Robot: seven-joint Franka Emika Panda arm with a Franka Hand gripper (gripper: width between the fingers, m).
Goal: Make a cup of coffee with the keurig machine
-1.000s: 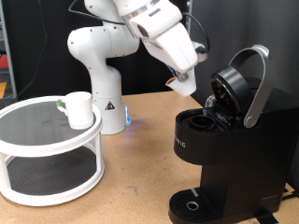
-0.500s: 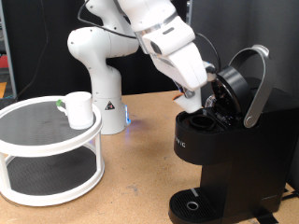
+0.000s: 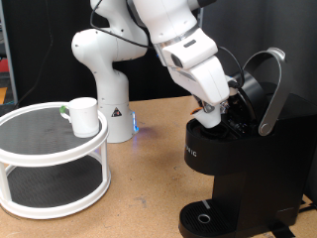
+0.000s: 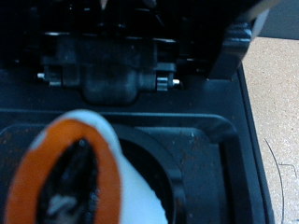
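The black keurig machine [image 3: 238, 169] stands at the exterior view's right with its silver-handled lid [image 3: 269, 89] raised. My gripper [image 3: 211, 114] is down at the open pod chamber under the lid, its tips visible above the machine's rim. In the wrist view a blurred white thing with an orange-brown top [image 4: 79, 177] hangs close to the camera over the round chamber [image 4: 192, 182]; I cannot make out the fingers there. The white cup [image 3: 83, 115] sits on the top shelf of a round stand at the exterior view's left, far from the gripper.
The white two-tier round stand [image 3: 40, 149] fills the exterior view's lower left. The robot's base [image 3: 104, 79] stands behind it on the wooden table [image 3: 144, 183]. The machine's round drip base [image 3: 205, 218] is at the bottom.
The arm has swung to the exterior view's right and down, bringing the gripper from above the machine's front edge to the open pod chamber. The cup and machine have not moved.
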